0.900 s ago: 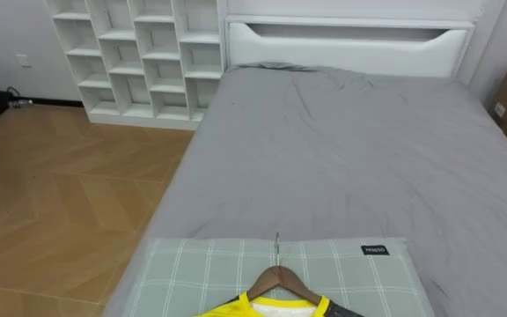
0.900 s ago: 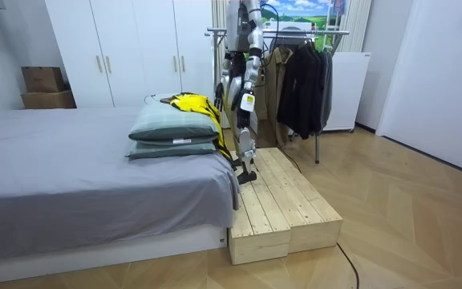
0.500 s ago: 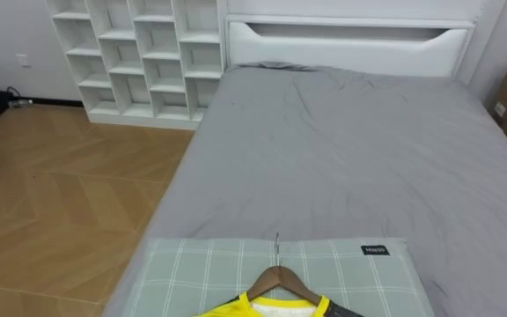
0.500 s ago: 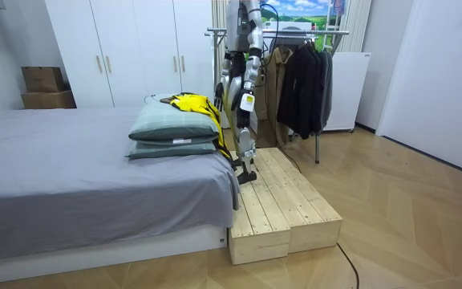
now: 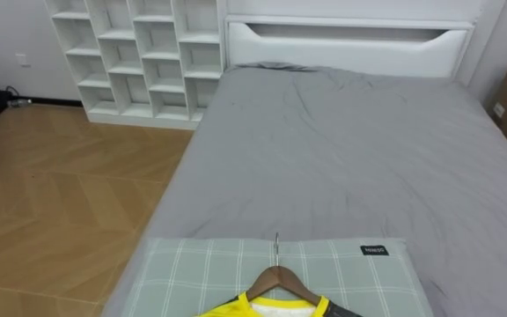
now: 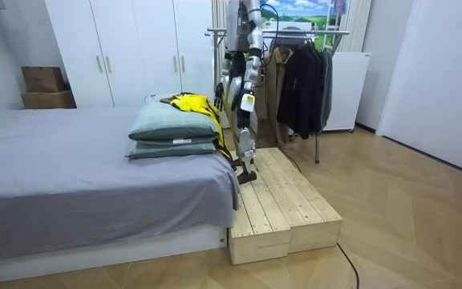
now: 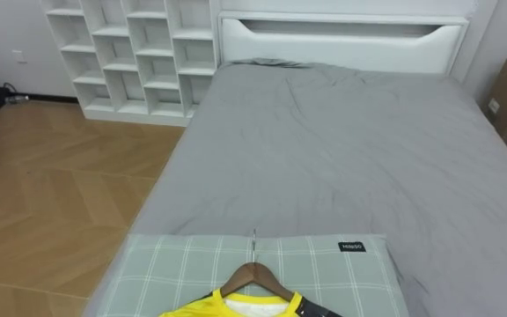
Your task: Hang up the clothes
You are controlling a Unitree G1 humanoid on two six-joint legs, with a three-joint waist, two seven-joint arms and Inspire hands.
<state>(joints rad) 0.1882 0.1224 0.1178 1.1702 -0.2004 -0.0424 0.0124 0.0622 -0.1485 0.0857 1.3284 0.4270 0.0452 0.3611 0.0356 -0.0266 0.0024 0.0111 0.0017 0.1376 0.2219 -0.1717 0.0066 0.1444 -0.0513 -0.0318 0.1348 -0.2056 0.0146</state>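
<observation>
Left hand [image 6: 246, 93] hangs by its side (fingers too small to read); yellow shirt [image 6: 192, 103] on its hanger [image 5: 276, 280] lies on the pillow [image 5: 192, 273], untouched, with pickup and rack [image 6: 295, 32] all ahead.

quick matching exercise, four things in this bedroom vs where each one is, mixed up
1 yellow shirt
2 green checked pillow
3 dark coats
4 white cube shelf

a hanging on the clothes rail
b on the floor beside the headboard
c on the grey bed, at the end away from the headboard
d lying on the pillow, on a wooden hanger

Pairs: 1-d, 2-c, 3-a, 4-b
</observation>
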